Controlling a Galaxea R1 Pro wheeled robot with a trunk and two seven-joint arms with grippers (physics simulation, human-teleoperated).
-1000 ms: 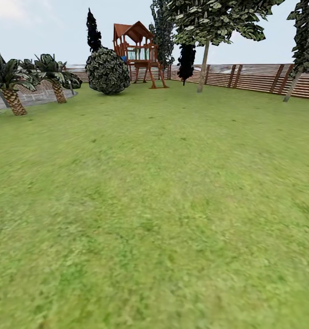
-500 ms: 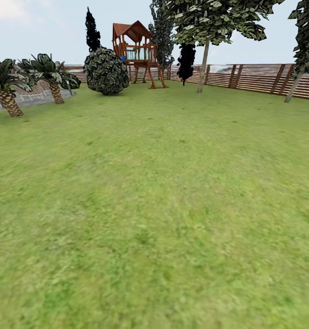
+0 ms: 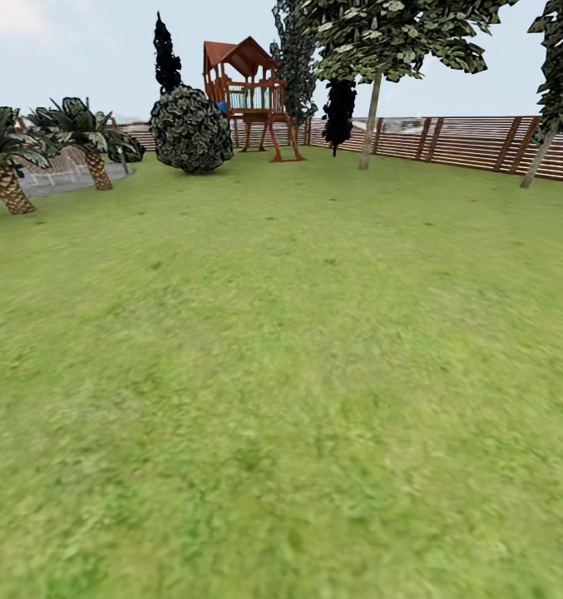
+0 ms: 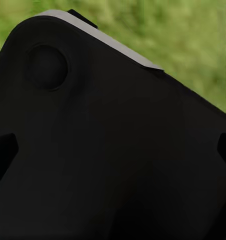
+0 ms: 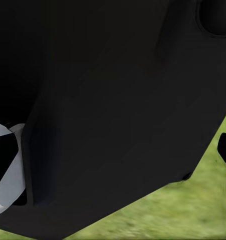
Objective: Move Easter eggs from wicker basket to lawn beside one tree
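1. Grass ran wide across the head view: lawn (image 3: pixel 281 374) filled the fg, w/ brown slatted fence (image 3: pixel 472 141) along the far edge of the garden.
2. Far side held a wooden play tower (image 3: pixel 252 96), a round dark bush (image 3: pixel 191 131) just beside it, and two palms (image 3: pixel 7 162) near a grey gravel patch (image 3: pixel 61 181).
3. Pale-trunked tree (image 3: pixel 370 121) stood near the fence, straight trunk, speckled foliage; another like it (image 3: pixel 537 150) leaned further along the fence.
4. Basket & eggs: none to be pointed at on the visible grass, so can't tell which way they lay from either claw, nor which arm was nearer.
5. Left wrist view: dark robot housing (image 4: pixel 107 150) up close, blurred grass behind. Right wrist view: similar black housing (image 5: pixel 113 100), strip of grass beyond. Claw opening and contents on both sides: can't tell.
6. Judgement: robot was prob. in transit across the lawn; next move depends on first getting the basket in sight.
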